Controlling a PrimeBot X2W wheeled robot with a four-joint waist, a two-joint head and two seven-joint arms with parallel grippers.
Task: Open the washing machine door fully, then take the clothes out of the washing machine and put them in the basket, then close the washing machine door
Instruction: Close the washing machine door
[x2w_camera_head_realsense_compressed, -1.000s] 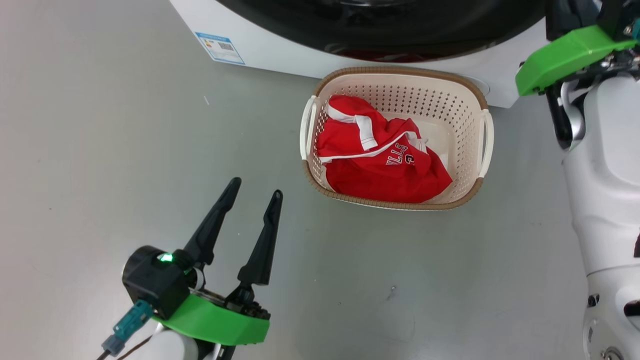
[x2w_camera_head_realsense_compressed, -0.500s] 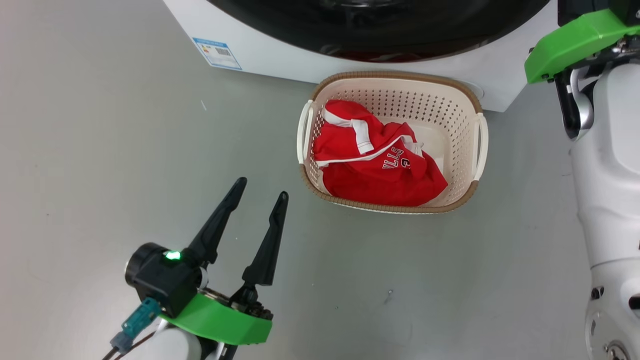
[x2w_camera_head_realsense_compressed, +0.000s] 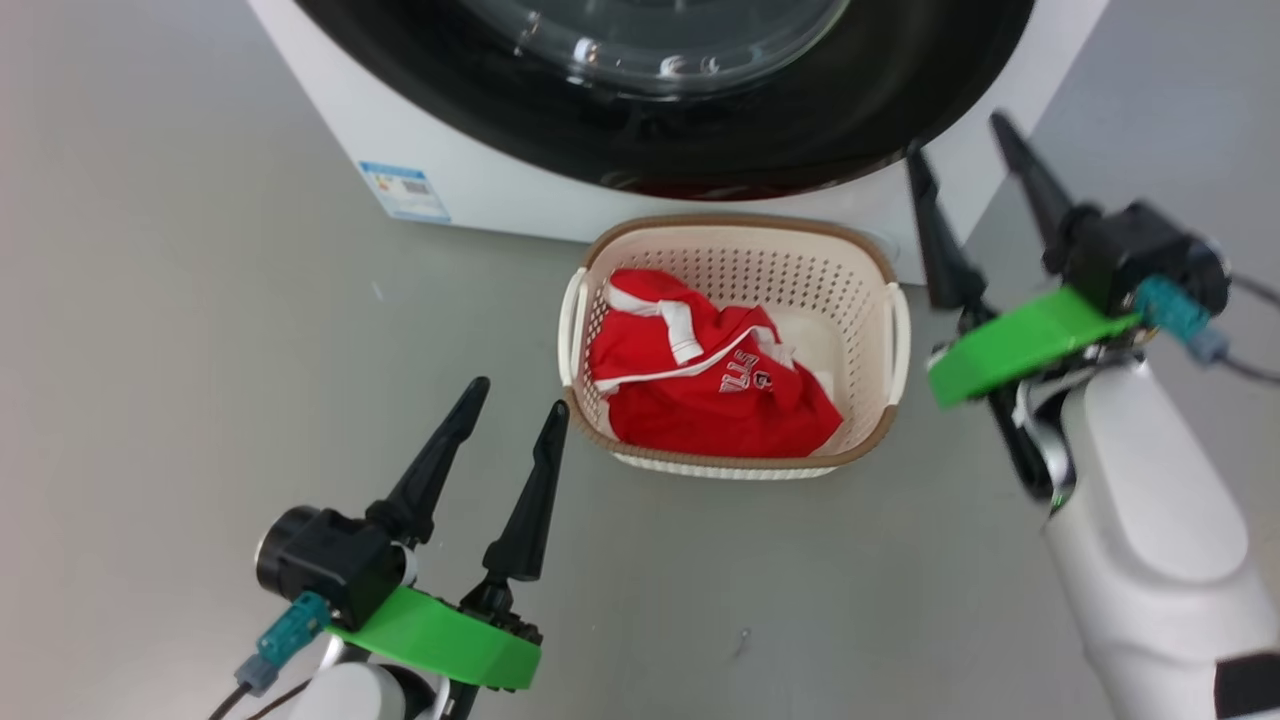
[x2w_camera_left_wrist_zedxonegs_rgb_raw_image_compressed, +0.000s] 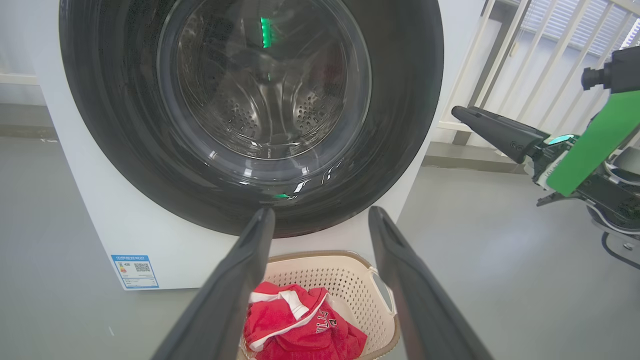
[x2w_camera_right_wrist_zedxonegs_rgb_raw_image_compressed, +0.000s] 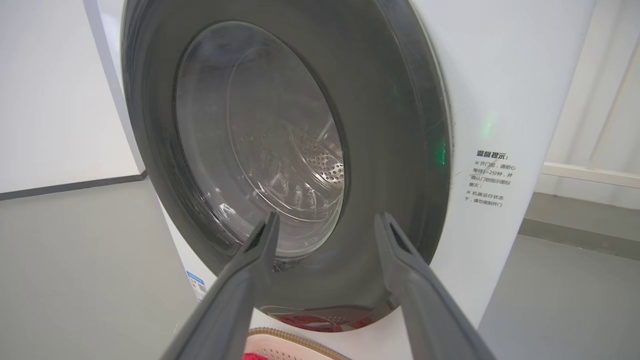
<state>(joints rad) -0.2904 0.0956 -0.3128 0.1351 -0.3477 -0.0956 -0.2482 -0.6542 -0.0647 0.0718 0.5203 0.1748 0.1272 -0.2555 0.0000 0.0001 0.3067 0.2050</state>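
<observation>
Two end effectors stand wide open and carry nothing: the left end effector (x2w_camera_head_realsense_compressed: 520, 395) hangs over the bare floor (x2w_camera_head_realsense_compressed: 200, 350) off the basket's left side, and the right end effector (x2w_camera_head_realsense_compressed: 955, 137) is raised near the lower right edge of the washing machine door (x2w_camera_head_realsense_compressed: 800, 130), apart from it, a spot that would suit pressing the door home. Between them the basket (x2w_camera_head_realsense_compressed: 740, 222) sits on the floor just under the door and close against the washing machine (x2w_camera_head_realsense_compressed: 470, 190), presumably so a garment lifted out need travel only a short way down. The clothes (x2w_camera_head_realsense_compressed: 715, 385) lie bunched in the basket's left half, red with white trim and lettering uppermost. In both wrist views the door looks flush with the machine's front and the drum behind the glass looks empty, so I judge the task is at or near its end
</observation>
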